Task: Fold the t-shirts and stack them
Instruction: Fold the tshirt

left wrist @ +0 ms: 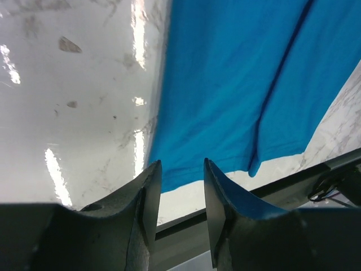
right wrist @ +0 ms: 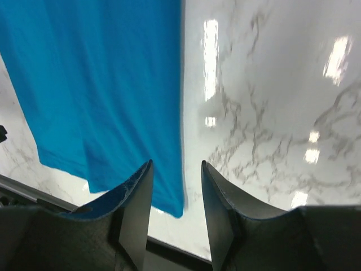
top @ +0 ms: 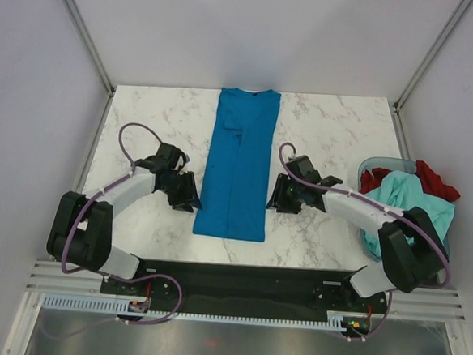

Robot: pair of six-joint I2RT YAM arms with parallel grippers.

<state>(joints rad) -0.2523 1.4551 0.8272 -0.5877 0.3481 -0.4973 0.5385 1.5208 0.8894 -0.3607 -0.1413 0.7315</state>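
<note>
A vivid blue t-shirt [top: 239, 165] lies flat down the middle of the marble table, folded lengthwise into a long narrow strip with the collar at the far end. My left gripper [top: 193, 192] hovers just off its left edge, jaws open and empty; the left wrist view shows the blue t-shirt [left wrist: 248, 84] beyond my left gripper [left wrist: 181, 169]. My right gripper [top: 274, 198] stands open at the shirt's right edge, holding nothing. In the right wrist view the blue t-shirt [right wrist: 96, 84] has its near corner between and beyond the fingertips of my right gripper [right wrist: 176, 169]. A pale mint-teal t-shirt [top: 409, 202] and a red t-shirt [top: 435, 179] sit bunched in the basket.
A translucent grey-blue plastic basket [top: 370, 165] stands at the right edge of the table [top: 337, 128], next to my right arm. The table's near edge and a black base rail [top: 245, 280] lie just below the shirt's hem. Grey walls enclose the table on three sides.
</note>
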